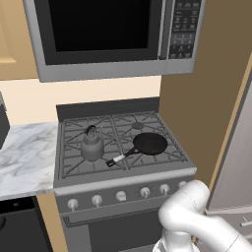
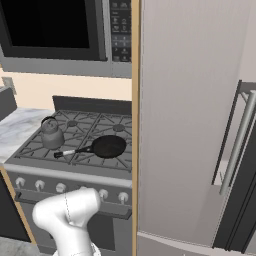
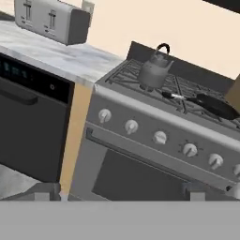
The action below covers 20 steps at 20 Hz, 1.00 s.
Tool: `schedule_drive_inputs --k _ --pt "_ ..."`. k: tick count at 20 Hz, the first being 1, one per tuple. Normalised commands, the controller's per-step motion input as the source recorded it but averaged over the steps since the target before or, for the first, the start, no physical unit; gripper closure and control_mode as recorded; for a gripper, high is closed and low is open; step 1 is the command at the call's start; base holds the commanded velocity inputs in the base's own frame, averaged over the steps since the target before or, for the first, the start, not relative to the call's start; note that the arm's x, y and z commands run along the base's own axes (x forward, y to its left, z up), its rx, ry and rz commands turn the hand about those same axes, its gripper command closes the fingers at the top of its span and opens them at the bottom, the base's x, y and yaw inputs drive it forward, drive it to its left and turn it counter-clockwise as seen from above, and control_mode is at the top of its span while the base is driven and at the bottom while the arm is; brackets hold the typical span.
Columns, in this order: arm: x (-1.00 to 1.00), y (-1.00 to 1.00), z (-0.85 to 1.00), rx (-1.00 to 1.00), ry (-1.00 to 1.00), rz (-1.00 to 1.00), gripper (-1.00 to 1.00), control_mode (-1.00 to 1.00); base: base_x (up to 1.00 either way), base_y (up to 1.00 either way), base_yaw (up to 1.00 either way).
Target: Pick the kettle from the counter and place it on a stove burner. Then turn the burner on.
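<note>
My tool [image 3: 120, 196] hangs low in front of the stove, its jaws spread wide and empty, the two finger tips just poking up at the bottom of the hand view with nothing between them. My arm [image 1: 197, 216] bends up in front of the oven door [image 3: 136, 180].

Nearest to me is the stove's front panel with its row of round knobs [image 3: 160, 137], and under them the oven door handle [image 3: 140, 151]. To the left of the stove is a dark dishwasher [image 3: 28, 117] under the marble worktop [image 1: 24, 152].

Above the knobs is the grated cooktop. The kettle [image 1: 91, 144] stands upright on the grate over the front left stove burner [image 1: 83, 157], its arched black handle raised; whether it holds anything I cannot tell. Just to its right lies a black frying pan [image 1: 150, 143], empty, its handle pointing towards the kettle's base with the pale tip near it, though I cannot tell if they touch.

Farther back on the worktop sits a silver toaster [image 3: 51, 19] by the wall. Above the stove hangs a microwave [image 1: 108, 34], and a tall grey refrigerator [image 2: 190, 120] stands to the right beyond a wooden side panel [image 2: 135, 125].
</note>
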Motion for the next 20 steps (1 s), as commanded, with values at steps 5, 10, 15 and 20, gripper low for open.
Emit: schedule_drive_inputs --k 5,10,15,20 --pt "0.0 -0.16 0.2 0.08 -0.39 -0.11 -1.0 -1.0 0.0 0.0 0.0" --pt "0.0 -0.11 0.19 0.18 -0.33 -0.09 -1.0 -1.0 0.0 0.0 0.0" --pt "0.0 0.0 0.0 0.03 -0.02 0.0 -1.0 -1.0 0.0 0.0 0.0" --pt "0.29 0.0 0.0 0.0 0.0 0.0 -1.0 -1.0 0.0 0.0 0.0"
